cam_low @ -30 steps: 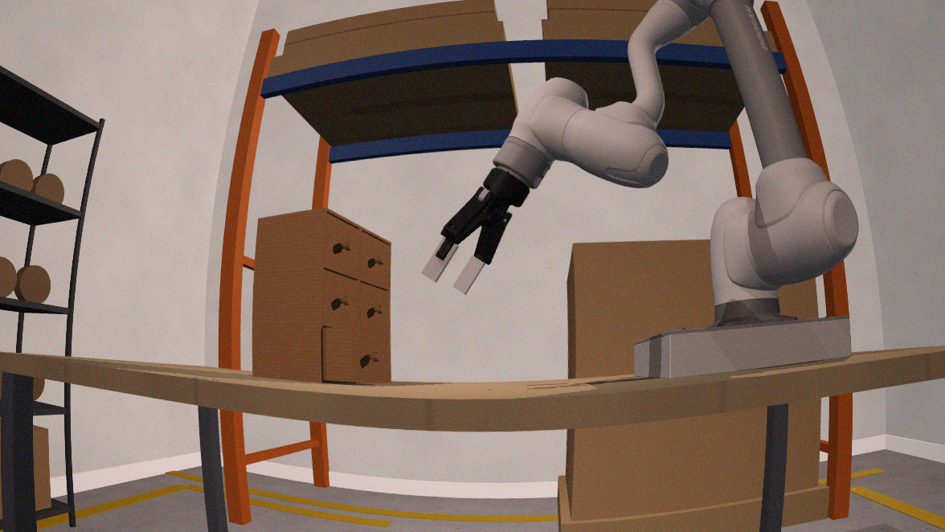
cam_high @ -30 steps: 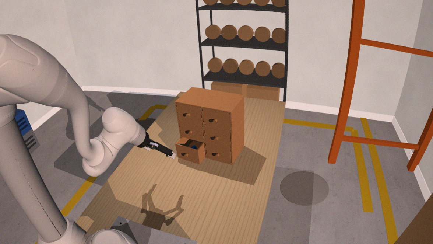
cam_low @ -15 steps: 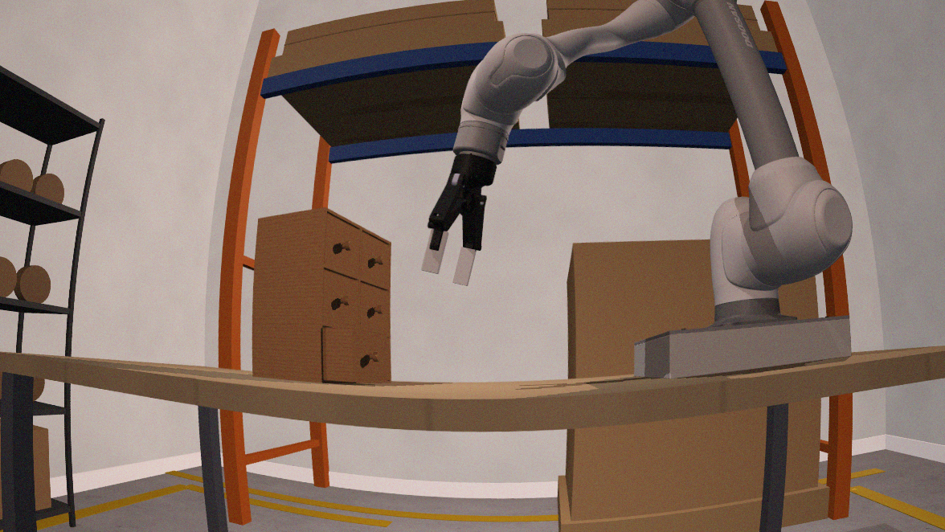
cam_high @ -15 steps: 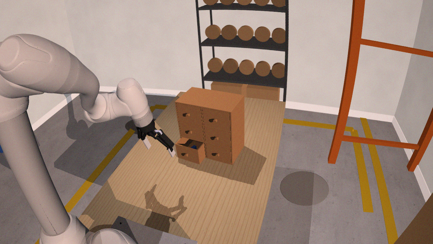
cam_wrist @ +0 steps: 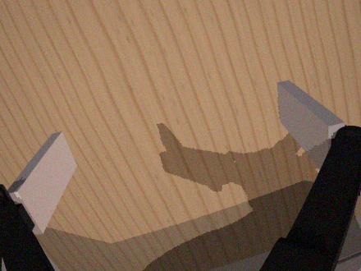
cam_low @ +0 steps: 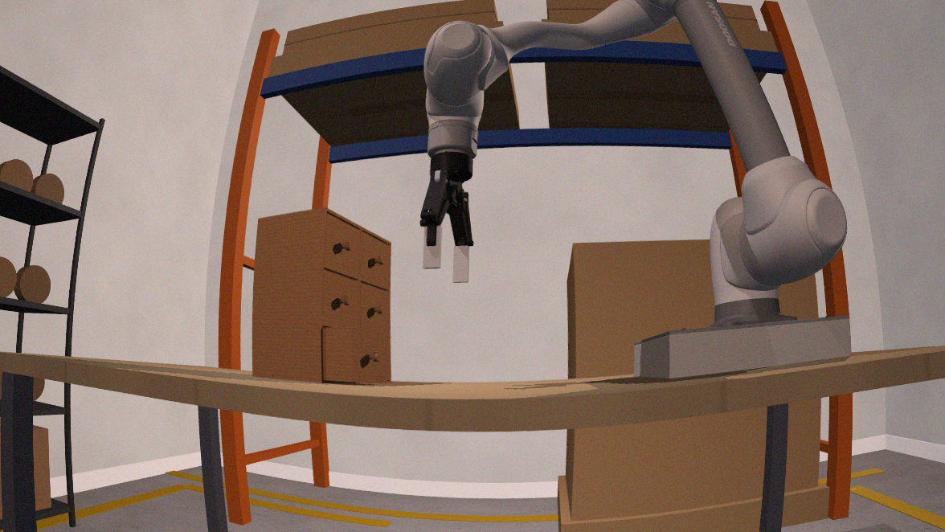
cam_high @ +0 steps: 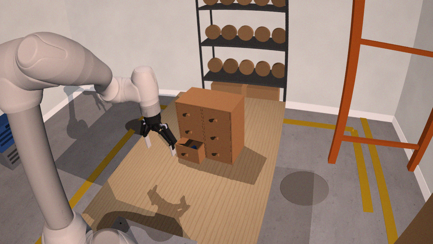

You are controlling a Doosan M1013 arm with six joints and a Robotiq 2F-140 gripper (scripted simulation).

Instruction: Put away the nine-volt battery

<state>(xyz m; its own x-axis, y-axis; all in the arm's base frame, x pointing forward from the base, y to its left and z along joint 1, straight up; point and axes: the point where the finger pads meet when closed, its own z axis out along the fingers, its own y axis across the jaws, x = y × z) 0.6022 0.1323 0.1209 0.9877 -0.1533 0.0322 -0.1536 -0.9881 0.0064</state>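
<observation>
The gripper [cam_high: 159, 145] hangs high above the table [cam_low: 463, 406], pointing straight down, its fingers spread as wide as they go with nothing between them. It stands out in front of the small chest [cam_high: 212, 100], level with the chest's upper drawers. The chest's bottom left drawer [cam_high: 190, 153] is pulled partly out, and something blue [cam_high: 193, 147] lies inside, probably its own content, though it is too small to name. The nine-volt battery that belongs on the table shows in no view, so its place cannot be told. The risks: searching blind, the arm could sweep into the open drawer and drag it past half its length so it droops, or shove the chest out of place
</observation>
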